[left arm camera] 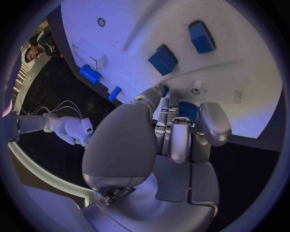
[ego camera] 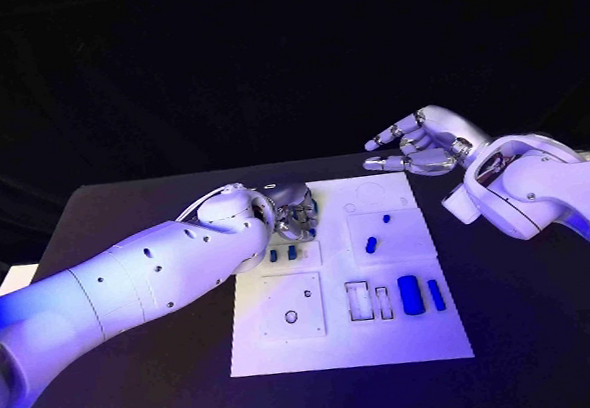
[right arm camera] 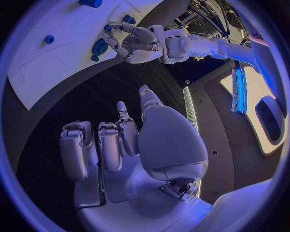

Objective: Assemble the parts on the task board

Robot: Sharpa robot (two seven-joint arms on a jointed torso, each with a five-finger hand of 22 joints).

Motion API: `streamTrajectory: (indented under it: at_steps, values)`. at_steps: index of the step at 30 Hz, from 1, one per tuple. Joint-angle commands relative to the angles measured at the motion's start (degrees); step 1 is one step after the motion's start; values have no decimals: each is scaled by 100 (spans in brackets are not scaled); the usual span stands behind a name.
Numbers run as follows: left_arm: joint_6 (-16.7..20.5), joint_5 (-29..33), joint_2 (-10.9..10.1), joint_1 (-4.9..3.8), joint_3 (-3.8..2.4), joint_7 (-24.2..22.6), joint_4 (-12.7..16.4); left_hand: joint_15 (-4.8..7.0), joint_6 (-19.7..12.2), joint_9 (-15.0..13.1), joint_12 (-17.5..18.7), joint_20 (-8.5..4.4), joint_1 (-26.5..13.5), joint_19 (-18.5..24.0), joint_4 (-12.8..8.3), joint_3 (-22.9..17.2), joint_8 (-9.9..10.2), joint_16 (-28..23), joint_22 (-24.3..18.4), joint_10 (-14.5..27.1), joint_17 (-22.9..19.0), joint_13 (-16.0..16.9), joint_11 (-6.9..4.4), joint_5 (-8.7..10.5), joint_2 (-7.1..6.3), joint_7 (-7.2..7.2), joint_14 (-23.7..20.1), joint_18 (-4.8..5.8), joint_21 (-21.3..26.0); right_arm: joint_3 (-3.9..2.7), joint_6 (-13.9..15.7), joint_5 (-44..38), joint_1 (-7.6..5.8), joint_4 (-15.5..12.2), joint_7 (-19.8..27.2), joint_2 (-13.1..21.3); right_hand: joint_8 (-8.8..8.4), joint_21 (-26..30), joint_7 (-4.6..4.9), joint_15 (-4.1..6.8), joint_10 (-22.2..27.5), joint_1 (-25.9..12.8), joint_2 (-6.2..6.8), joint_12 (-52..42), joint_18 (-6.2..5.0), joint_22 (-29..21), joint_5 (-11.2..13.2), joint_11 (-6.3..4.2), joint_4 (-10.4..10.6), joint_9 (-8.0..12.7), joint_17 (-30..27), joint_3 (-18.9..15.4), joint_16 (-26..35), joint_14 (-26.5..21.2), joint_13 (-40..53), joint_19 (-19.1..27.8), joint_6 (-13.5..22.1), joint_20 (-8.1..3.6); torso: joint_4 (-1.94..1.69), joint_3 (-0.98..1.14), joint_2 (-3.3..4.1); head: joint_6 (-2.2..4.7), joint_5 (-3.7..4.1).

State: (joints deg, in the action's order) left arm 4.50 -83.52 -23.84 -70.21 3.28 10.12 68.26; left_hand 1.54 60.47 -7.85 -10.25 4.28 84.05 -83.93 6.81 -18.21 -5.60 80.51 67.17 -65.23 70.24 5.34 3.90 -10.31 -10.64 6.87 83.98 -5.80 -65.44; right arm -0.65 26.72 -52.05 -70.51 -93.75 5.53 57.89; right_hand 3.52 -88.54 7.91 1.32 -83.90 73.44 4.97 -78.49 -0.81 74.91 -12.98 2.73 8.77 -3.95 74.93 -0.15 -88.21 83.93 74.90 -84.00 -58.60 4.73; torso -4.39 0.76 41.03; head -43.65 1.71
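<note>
The white task board (ego camera: 344, 344) lies mid-table. My left hand (ego camera: 292, 212) is down over its far left part, fingers curled. In the left wrist view the fingers (left arm camera: 172, 135) and thumb close around a blue part (left arm camera: 187, 110) against the board (left arm camera: 253, 82). The right wrist view shows that left hand (right arm camera: 136, 43) with a round blue part (right arm camera: 99, 48) at its fingertips. My right hand (ego camera: 419, 143) hangs raised beyond the board's far right corner, fingers spread and holding nothing; from its wrist, the right hand (right arm camera: 121, 140) is over black table.
Loose blue parts sit on the board: two small ones (ego camera: 282, 254) left of centre, two right of the middle, a large one (ego camera: 411, 294) and a slim one (ego camera: 436, 294) near the right edge. Two square blue blocks (left arm camera: 163, 59) lie ahead of the left fingers.
</note>
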Motion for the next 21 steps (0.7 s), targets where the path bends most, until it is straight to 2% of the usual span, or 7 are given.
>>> streamTrajectory:
  at_steps: [1,6,13,21]
  values:
    - [-252,-25,25,43,29,58,-9,-23,64,7,-20,-2,14,-84,-25,-71,-9,33,-6,-61,-3,-13,-32,-6,21,-1,260,23,17,-1,-86,-21,3,-11,37,-5,31,25,-5,-16,-117,25,-53,30,9,1230,-29,24,2,-9,1159,-25,21,525,897,-441,6,19,3,0,-2,6,-1]
    - [-279,-25,31,44,29,39,-9,14,189,12,-47,-24,61,-94,-99,-252,-27,48,8,-211,-4,-13,-76,22,100,-19,260,23,10,-1,-92,-21,3,-12,36,-5,31,25,-5,-16,-117,25,-53,30,9,1230,-29,24,2,-9,1159,-25,21,525,897,-441,6,19,4,0,-3,4,1]
    - [-211,-14,31,44,29,-63,-18,59,418,10,0,-67,65,-107,-219,-593,-63,85,40,-440,23,-21,-131,195,245,-54,266,30,-9,-1,-104,-21,3,-13,30,-3,32,20,-5,-15,-123,28,-55,15,12,1238,-23,24,3,-10,1165,-34,18,526,904,-445,5,19,3,1,-2,14,1]
    - [-27,75,13,46,29,-111,-43,59,494,32,114,-81,-63,-112,-325,-793,-23,103,46,-545,16,-37,-129,242,224,-49,265,33,-1,-1,-113,-21,3,-14,26,0,32,20,-5,-15,-123,28,-55,15,12,1238,-23,24,3,-10,1165,-34,18,526,904,-445,5,19,2,0,-3,19,-6]
